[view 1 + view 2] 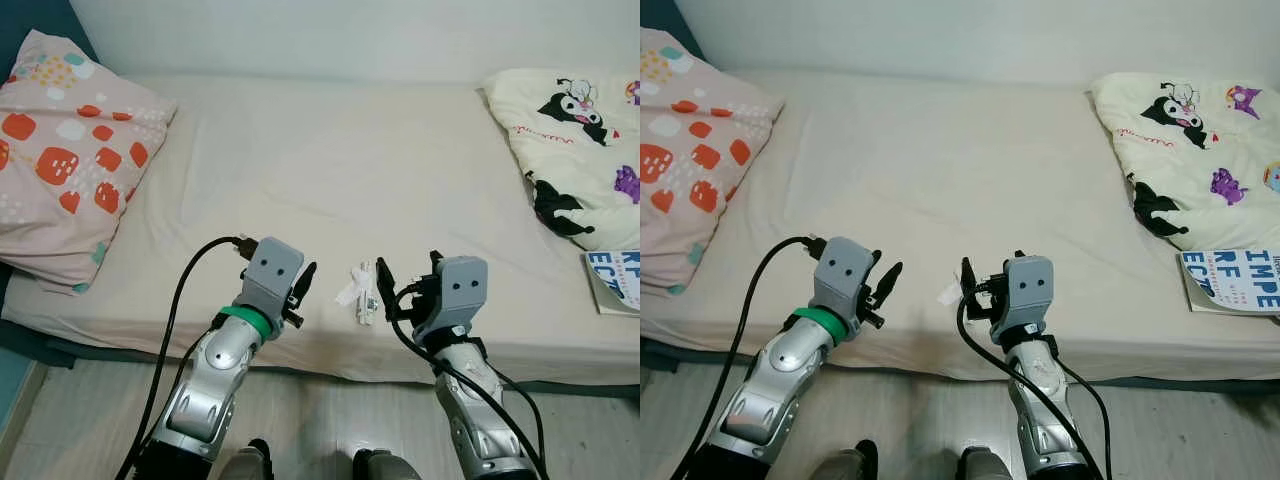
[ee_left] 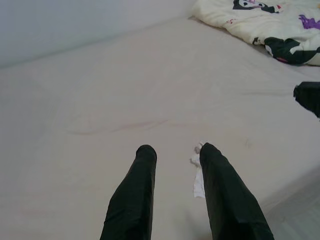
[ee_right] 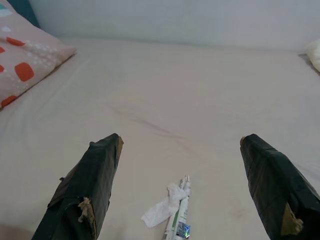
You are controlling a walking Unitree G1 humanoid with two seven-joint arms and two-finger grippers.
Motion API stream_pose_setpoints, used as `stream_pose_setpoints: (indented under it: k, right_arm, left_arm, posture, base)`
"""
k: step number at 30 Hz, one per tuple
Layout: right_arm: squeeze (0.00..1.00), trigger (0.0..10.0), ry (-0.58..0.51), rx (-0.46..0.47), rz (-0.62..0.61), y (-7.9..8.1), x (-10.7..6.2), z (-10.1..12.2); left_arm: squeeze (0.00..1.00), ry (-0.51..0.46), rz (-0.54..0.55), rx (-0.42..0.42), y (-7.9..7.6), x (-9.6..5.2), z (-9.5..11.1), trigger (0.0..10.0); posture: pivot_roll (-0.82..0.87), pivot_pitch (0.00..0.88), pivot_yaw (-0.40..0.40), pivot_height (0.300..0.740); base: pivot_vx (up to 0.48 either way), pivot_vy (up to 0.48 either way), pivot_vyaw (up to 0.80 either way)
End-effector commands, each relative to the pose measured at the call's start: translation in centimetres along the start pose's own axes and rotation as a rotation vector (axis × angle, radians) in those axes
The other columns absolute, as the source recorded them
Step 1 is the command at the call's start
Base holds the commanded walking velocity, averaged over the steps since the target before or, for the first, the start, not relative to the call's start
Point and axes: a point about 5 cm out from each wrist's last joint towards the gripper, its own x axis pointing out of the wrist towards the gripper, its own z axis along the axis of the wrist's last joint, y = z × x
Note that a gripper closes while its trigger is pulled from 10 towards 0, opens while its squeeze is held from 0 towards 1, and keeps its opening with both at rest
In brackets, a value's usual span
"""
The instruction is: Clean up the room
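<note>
At the far left, a patterned pillow (image 1: 70, 160) lies on the bed (image 1: 330, 170), overhanging its left edge. My left pincer (image 1: 303, 287) hovers near the bed's front edge, fingers narrowly parted. Just to its right, a crumpled white wrapper (image 1: 362, 291) lies on the sheet close to the front edge, between both pincers. My right pincer (image 3: 182, 187) is spread wide, both fingers just to the right of the wrapper. Broad bare mattress extends behind them. At the far right lie a cartoon-print blanket (image 1: 580, 140) and a book (image 1: 615, 280) at the bed's front edge.
</note>
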Motion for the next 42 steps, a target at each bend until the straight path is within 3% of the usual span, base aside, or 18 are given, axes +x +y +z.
stream_pose_setpoints:
  k: [1, 42]
  right_arm:
    - [0.0, 10.0, 0.026, 0.003, -0.014, -0.06, -0.38, -0.71]
    - [0.0, 10.0, 0.042, -0.001, -0.043, -0.35, -0.37, -1.05]
  left_arm:
    - [0.0, 0.022, -0.006, -0.007, -0.19, -0.01, -0.62, 10.0]
    - [0.0, 0.036, -0.001, -0.001, -0.13, -0.02, -1.28, 10.0]
  posture:
    - [-0.03, 0.111, 0.057, 0.74]
    - [-0.02, 0.11, 0.054, 0.605]
  base:
    - [0.0, 0.0, 0.0]
    - [0.0, 0.0, 0.0]
